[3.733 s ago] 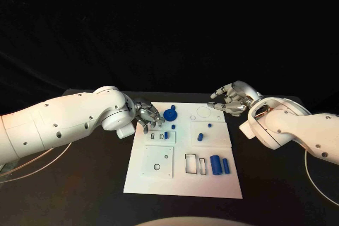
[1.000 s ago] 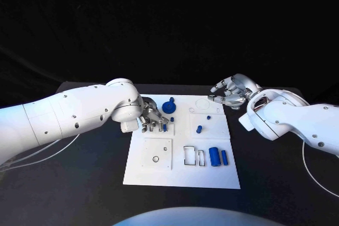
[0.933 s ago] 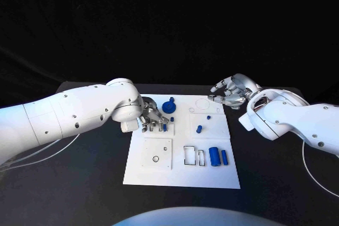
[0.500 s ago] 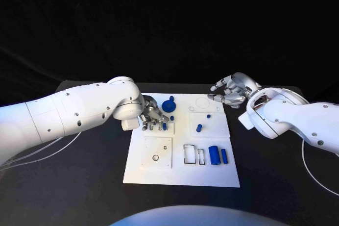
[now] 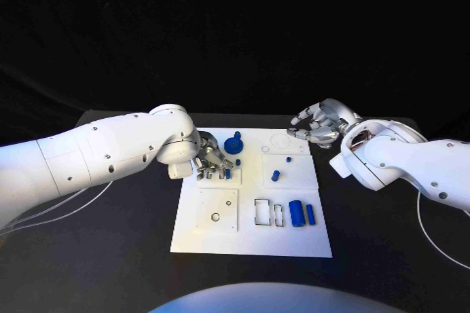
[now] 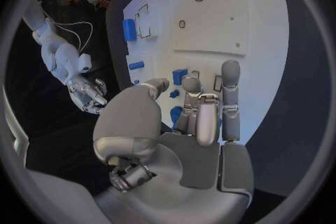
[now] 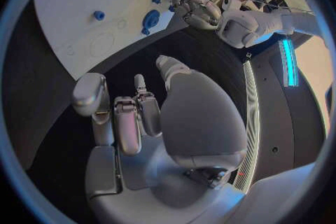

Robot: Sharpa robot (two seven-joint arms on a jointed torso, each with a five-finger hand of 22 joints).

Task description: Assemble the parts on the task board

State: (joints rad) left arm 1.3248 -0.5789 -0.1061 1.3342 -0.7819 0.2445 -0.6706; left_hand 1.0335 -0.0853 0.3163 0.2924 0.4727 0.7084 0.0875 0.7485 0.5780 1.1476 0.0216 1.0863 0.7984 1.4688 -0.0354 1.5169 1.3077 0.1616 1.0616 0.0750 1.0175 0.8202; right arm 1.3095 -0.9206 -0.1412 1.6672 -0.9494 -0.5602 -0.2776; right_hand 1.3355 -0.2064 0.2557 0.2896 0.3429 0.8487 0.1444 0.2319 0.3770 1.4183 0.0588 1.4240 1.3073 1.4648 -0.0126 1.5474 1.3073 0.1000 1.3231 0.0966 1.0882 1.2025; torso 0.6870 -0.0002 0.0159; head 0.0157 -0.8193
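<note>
- The board [image 5: 252, 238] lies in the middle of the black table [image 5: 117, 259].
- The left hand [image 5: 210, 163] reaches down over the board's far left part, near its left edge. Its fingers [image 6: 229, 95] point down at the board and hover over some small slots. It holds nothing that I can see.
- A small blue part [image 6: 180, 76] lies below those fingertips.
- A round blue part [image 5: 234, 146] sits near the board's far edge, just past the left hand.
- The right hand [image 5: 318, 128] hangs by the board's far right corner. Its fingers [image 7: 129, 117] are curled in, with nothing in them.
- Two blue rods [image 5: 301, 212] lie side by side near the board's right edge.
</note>
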